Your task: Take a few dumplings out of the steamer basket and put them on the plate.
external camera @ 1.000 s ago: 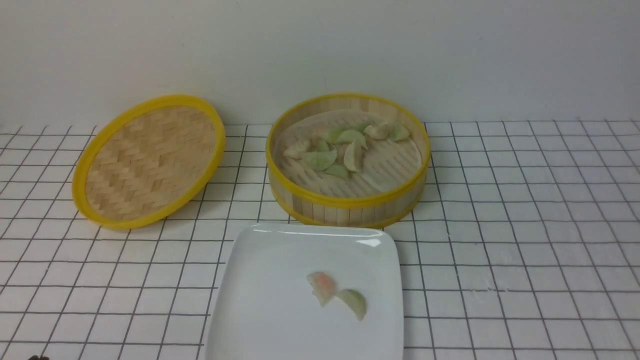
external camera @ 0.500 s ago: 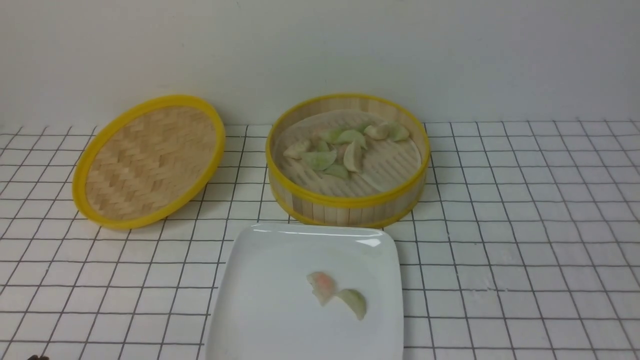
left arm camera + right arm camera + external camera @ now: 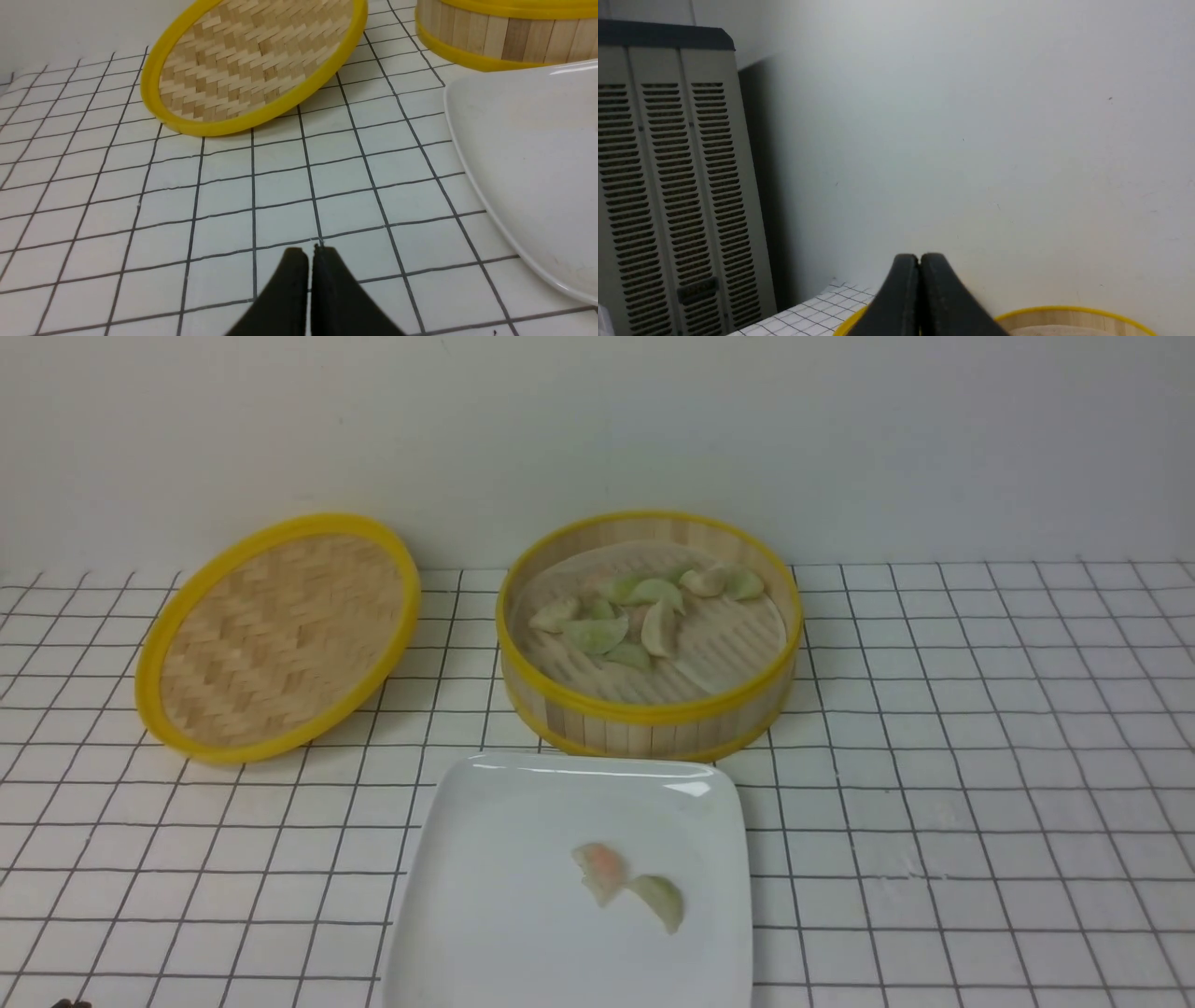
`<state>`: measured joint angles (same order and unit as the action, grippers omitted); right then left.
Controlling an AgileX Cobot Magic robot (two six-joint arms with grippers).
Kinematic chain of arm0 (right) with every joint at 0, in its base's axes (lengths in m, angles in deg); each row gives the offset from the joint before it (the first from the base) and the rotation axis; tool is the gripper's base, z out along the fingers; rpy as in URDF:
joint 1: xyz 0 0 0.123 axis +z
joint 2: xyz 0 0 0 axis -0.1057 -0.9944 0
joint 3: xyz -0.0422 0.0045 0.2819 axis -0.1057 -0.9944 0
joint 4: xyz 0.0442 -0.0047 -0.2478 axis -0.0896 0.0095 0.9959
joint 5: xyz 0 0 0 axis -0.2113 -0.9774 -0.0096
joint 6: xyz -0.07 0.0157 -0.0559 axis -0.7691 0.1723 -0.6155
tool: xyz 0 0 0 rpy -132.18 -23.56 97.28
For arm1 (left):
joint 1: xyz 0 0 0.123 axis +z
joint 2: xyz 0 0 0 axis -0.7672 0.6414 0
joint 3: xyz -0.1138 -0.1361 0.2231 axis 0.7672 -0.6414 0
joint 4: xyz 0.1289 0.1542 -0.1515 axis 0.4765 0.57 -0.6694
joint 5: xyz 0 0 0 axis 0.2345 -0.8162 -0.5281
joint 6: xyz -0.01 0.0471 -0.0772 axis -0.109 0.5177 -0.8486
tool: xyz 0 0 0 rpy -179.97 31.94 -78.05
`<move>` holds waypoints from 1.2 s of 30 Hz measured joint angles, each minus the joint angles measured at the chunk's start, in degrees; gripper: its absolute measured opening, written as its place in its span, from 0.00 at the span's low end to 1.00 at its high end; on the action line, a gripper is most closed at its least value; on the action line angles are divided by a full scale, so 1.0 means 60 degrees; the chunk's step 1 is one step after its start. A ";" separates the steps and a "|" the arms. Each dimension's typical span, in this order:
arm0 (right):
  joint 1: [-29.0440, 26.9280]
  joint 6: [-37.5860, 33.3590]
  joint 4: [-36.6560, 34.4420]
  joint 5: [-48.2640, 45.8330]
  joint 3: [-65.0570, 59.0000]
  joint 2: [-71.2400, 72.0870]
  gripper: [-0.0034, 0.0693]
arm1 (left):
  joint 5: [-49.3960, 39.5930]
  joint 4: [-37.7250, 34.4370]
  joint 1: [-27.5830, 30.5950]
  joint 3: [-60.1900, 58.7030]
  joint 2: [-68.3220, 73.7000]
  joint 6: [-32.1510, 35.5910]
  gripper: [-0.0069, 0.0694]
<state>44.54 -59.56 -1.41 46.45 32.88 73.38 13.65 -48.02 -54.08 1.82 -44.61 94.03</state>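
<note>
Both pairs of fingers are pressed together with nothing between them. On the left gripper (image 3: 309, 254), the black fingertips (image 3: 294, 275) meet above the white gridded tabletop (image 3: 280, 196), near the corner of the plate (image 3: 514, 154) and short of the woven bamboo lid (image 3: 252, 65). On the right gripper (image 3: 920, 261), the fingers (image 3: 941, 289) close flat against each other and point toward the pale wall (image 3: 971, 116), with a yellow rim of the steamer basket (image 3: 1064, 311) low behind them and a grey louvred cabinet (image 3: 668, 186) off to one side.

From the front, neither arm shows. Far in the middle stands the steamer basket (image 3: 649, 714), with roughly 8 dumplings (image 3: 597, 633) clustered on its lined floor, mostly pale green. To its left the lid (image 3: 280, 635) rests tilted, its far edge raised. Directly nearer than the basket lies the plate (image 3: 495, 896), almost touching it. On the plate sit 2 dumplings that touch each other: 1 pinkish-orange dumpling (image 3: 599, 870) and 1 green dumpling (image 3: 661, 900) just to its right.
</note>
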 joint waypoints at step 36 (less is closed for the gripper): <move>-0.6129 -0.0343 0.0542 -0.1875 -0.2992 0.0140 0.03 | 0.0008 0.0000 0.0000 0.0000 0.0000 0.0000 0.08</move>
<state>7.76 -61.62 1.84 35.20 14.93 74.21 13.69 -48.02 -54.08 1.82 -44.61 94.03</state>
